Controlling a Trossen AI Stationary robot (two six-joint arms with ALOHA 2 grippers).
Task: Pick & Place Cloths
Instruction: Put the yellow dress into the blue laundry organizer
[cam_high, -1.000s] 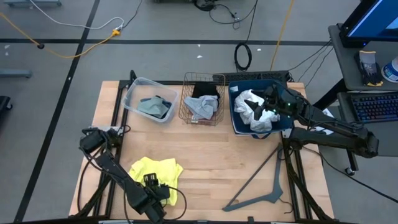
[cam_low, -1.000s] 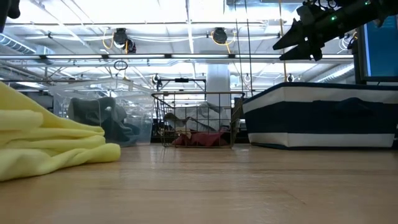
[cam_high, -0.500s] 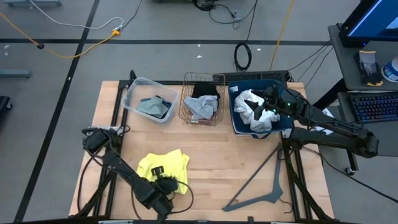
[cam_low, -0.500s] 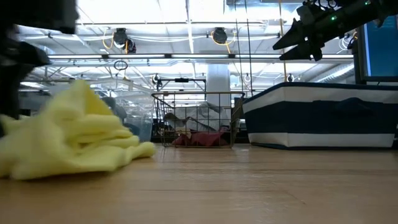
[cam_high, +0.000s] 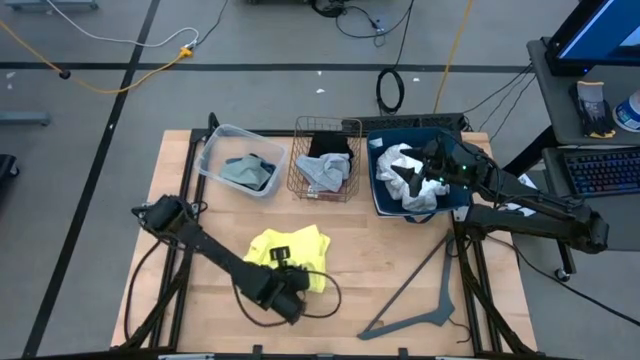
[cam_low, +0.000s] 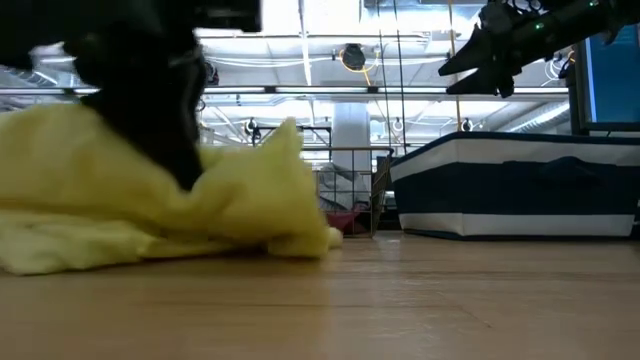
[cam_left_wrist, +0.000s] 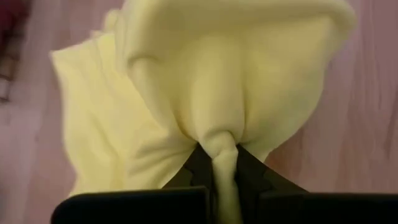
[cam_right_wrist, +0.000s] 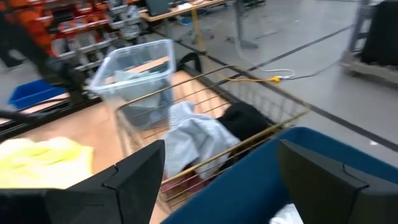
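Bright yellow soft fabric cloth (cam_high: 290, 247) lower centre of high view, left gripper (cam_left_wrist: 219, 163) clamped on its bunched fold, right gripper (cam_high: 408, 175) fingers apart, upper right over navy fabric bin (cam_high: 381, 195).

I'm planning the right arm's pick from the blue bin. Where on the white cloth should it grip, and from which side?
Probably from straight above, on a raised fold of the white cloth. It lies crumpled inside the blue bin, whose walls block any side approach, and the humped folds give the fingers something to pinch. The right gripper already hangs open over it.
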